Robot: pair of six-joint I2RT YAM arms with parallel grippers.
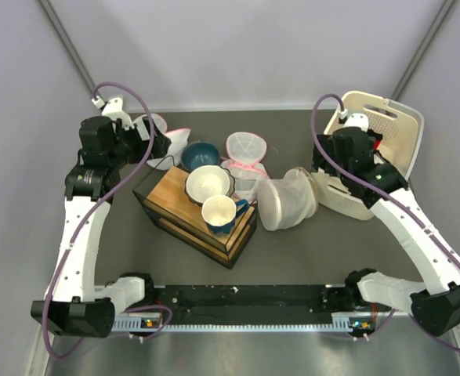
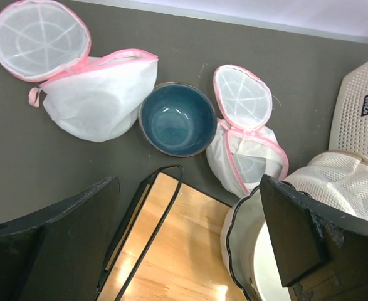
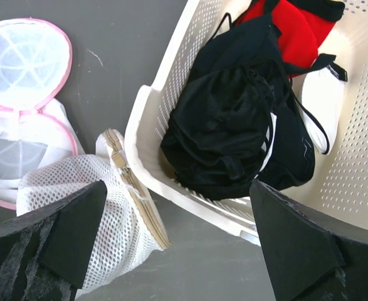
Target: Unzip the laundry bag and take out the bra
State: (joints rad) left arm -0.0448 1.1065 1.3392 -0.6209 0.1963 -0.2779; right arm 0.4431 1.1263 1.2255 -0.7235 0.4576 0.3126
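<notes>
The laundry bag (image 1: 288,202) is lying on its side on the tabletop (image 1: 308,258), its mesh slumping against the cream basket (image 3: 353,157). I cannot tell from here how far its zip is opened. Another garment (image 3: 293,28) is showing red inside the basket, partly tucked under a black garment (image 3: 227,119), and the bra is still in the bag. So I am judging the removal as not yet begun.

My right end effector (image 3: 178,207) is hanging over the basket's rim with its fingers spread wide and nothing between them. The left end effector (image 2: 190,188) is gaping just as wide, empty, above the wooden tray (image 2: 171,251) near the blue bowl (image 2: 177,119).

Next I am expecting to bring the right end effector to the laundry bag and close its fingers on it.
</notes>
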